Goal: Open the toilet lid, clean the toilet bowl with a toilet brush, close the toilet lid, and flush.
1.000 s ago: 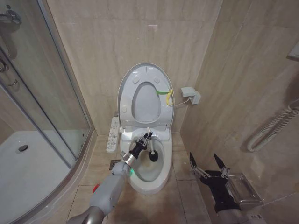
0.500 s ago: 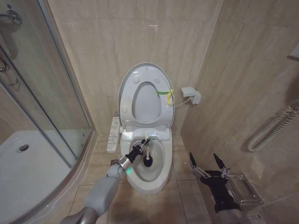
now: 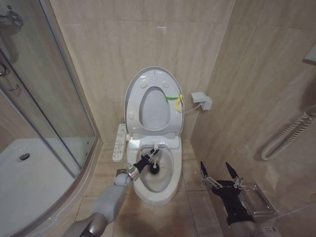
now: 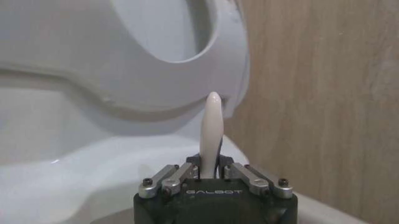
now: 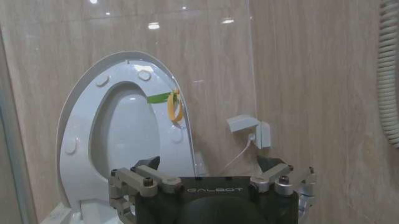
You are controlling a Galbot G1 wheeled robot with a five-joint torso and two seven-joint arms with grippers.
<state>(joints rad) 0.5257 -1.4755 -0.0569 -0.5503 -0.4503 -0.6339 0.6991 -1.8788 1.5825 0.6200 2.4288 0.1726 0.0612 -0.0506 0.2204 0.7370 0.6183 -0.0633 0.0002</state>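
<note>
1. At the far left of the head view stands the glass shower enclosure with its white shower tray; neither has any part in the work.
2. Just left of the toilet, the narrow white button panel hangs at the bowl's side, untouched.
3. The left gripper reaches over the rear left part of the toilet bowl, its fingers clamped on the thin white handle of the toilet brush. In the left wrist view the handle rises straight up between the closed jaws.
4. Compared with a second ago, the arm has moved lower, and the dark bristle head has shifted slightly left near the middle of the basin. Between the last two moments the shift is slight. I judge this to be a scrubbing stroke in progress, so the cleaning step is under way and not finished.
5. The toilet lid stands upright against the wall with the ring seat raised in front of it; its yellow-green strap hangs at the right edge. Opening is done; closing and flushing remain.
6. Right of the lid, a small white wall box with a cable.
7. The right gripper waits low at the right, well apart from the toilet, fingers spread and empty.
</note>
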